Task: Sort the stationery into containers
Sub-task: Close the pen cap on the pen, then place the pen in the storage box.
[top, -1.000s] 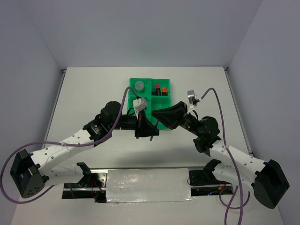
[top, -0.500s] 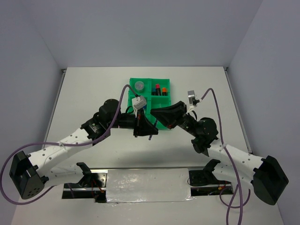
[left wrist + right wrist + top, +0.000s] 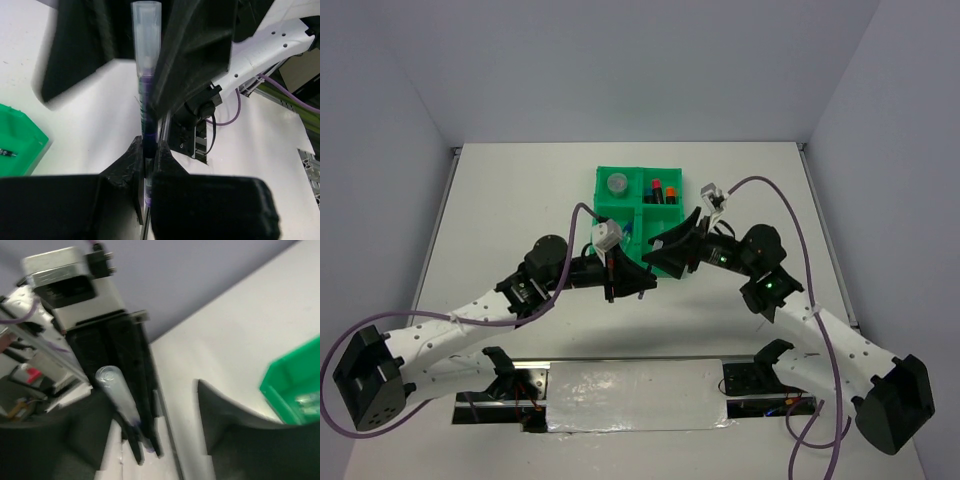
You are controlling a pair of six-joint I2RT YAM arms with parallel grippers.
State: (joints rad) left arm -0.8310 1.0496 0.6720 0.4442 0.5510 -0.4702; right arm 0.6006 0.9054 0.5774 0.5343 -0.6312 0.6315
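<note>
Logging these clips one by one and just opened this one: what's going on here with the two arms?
The left gripper has its jaws shut on a thin pen with a clear end, holding it close to the near edge of the green tray. The right gripper sits right beside that pen with its jaws open, gripping nothing. In the tray's far compartments lie a grey disc and three markers.

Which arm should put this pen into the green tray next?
Left. The left gripper is shut on the pen, close to the green tray. The right gripper has its jaws open and holds nothing.
</note>
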